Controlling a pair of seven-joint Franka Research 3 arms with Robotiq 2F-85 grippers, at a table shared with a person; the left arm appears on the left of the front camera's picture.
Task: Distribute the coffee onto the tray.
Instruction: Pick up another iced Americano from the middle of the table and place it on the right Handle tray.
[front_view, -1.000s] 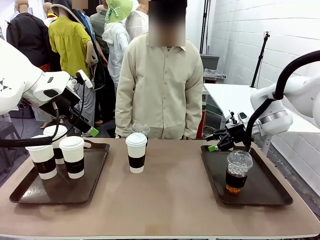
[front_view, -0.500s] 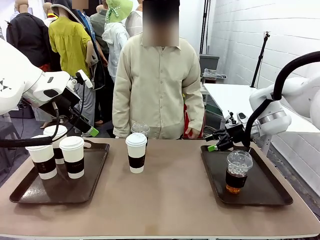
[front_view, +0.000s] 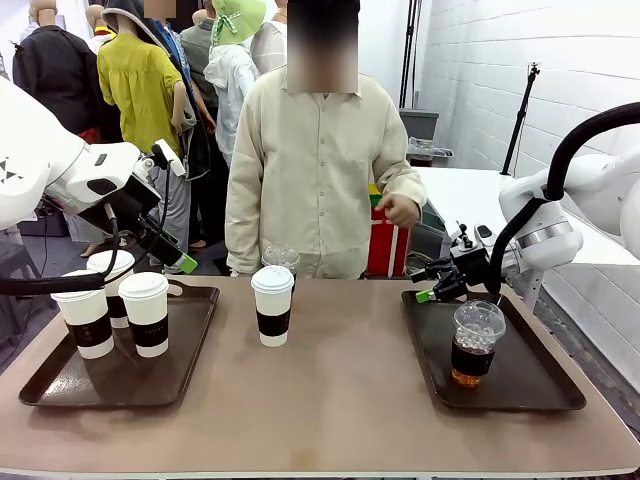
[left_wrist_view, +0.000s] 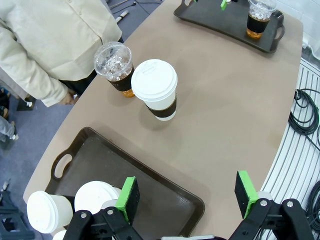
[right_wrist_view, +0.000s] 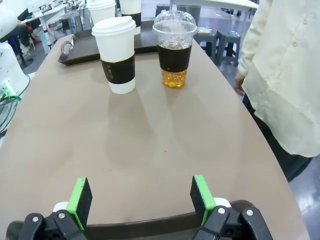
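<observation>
So the left claw (left_wrist_view: 186, 196) is spread wide open with nothing between its green pads (left_wrist_view: 127, 200), hanging over the near end of the left tray (left_wrist_view: 150, 185). The three sleeved paper cups (front_view: 148, 312) stand on that tray right under it and off to one side. Out ahead of that claw, on the bare worktop (front_view: 340, 400), there's the lone paper cup (left_wrist_view: 155, 87). Just past it is the clear dome-lidded cup (left_wrist_view: 114, 65) of amber drink, up against the person's edge of the worktop. The right claw (right_wrist_view: 141, 195) is fully open too, empty, hovering over the inner rim of the right tray (right_wrist_view: 150, 222). The second clear cup (front_view: 477, 343) stands on that tray just beside the claw, a bit lower and closer to the robot's side, not touching it. Looking straight out from the right claw you get the same pair in the middle, paper cup and clear cup side by side with a small gap between them. The person's hand (front_view: 400, 210) is loosely curled up at waist height, well above the worktop and well away from both claws.
</observation>
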